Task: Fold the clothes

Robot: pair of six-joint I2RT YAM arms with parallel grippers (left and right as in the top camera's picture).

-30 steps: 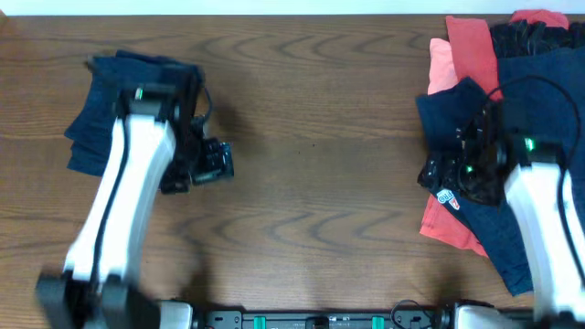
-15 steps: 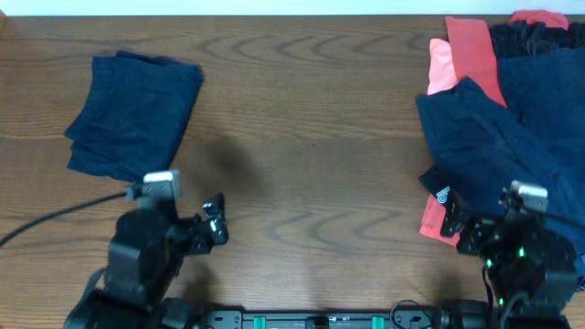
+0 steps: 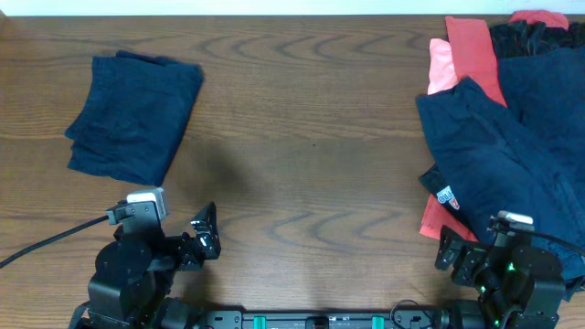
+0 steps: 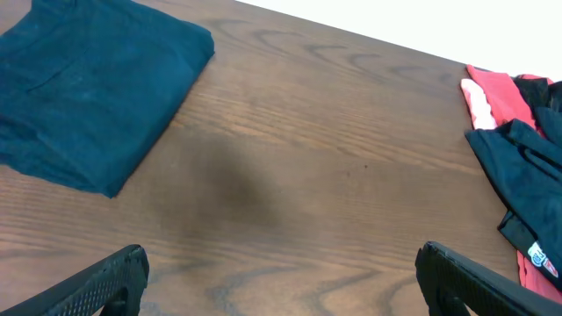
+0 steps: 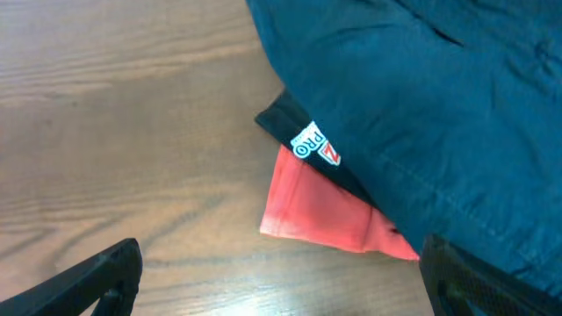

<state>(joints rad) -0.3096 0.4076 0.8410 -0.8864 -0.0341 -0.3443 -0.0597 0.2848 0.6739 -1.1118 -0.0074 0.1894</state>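
A folded dark navy garment [image 3: 132, 114] lies at the table's far left; it also shows in the left wrist view [image 4: 83, 88]. A heap of clothes sits at the right: a large navy piece [image 3: 498, 146] [image 5: 421, 96], a red piece [image 3: 475, 55] [image 5: 329, 211], a salmon-pink one [image 3: 441, 66] and a black one [image 3: 535, 37]. A white logo tag [image 5: 314, 146] shows at the navy piece's edge. My left gripper [image 3: 203, 239] [image 4: 281, 285] is open and empty at the front left. My right gripper [image 3: 471, 260] [image 5: 281, 281] is open and empty by the heap's front corner.
The brown wooden table [image 3: 311, 137] spans the view, with bare wood between the folded piece and the heap. Both arm bases sit at the front edge. A black cable [image 3: 46, 236] trails from the left arm.
Both arms have drawn back from the garments to the front edge of the table. The left arm left the folded navy piece; the right arm left the heap. The clothes have not moved.
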